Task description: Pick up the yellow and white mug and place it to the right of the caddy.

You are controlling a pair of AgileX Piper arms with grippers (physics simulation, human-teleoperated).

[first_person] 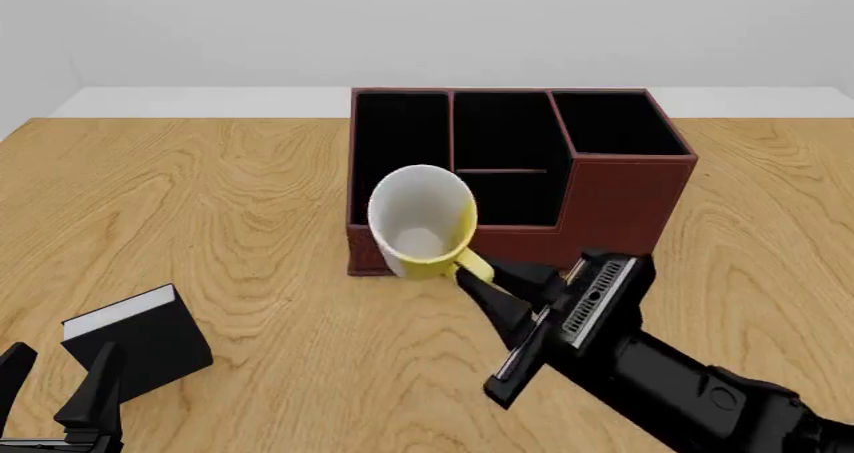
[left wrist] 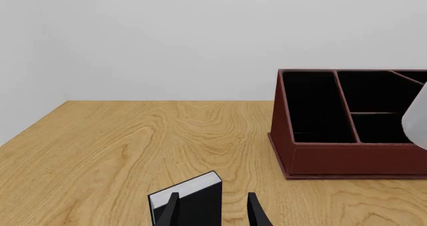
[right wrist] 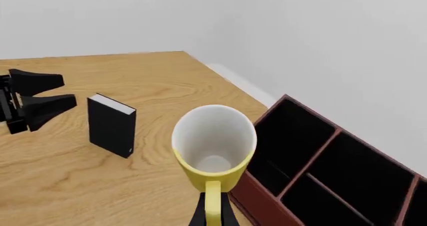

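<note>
The yellow and white mug (first_person: 424,223) hangs tilted in the air before the caddy's front left part, its white inside facing the front camera. My right gripper (first_person: 483,276) is shut on its yellow handle (right wrist: 212,203). In the right wrist view the mug (right wrist: 213,136) fills the middle, with the gripper (right wrist: 212,215) pinching the handle. The caddy (first_person: 614,228) is a large reddish-brown box with black compartments, also seen from both wrists (left wrist: 347,158) (right wrist: 267,198). My left gripper (first_person: 54,385) stands open low at the near left.
A small black book (first_person: 140,338) with white page edges stands upright just ahead of the left gripper's fingers (left wrist: 171,206), apart from them in the right wrist view (right wrist: 112,123). Bare wooden table (first_person: 774,223) lies right of the caddy.
</note>
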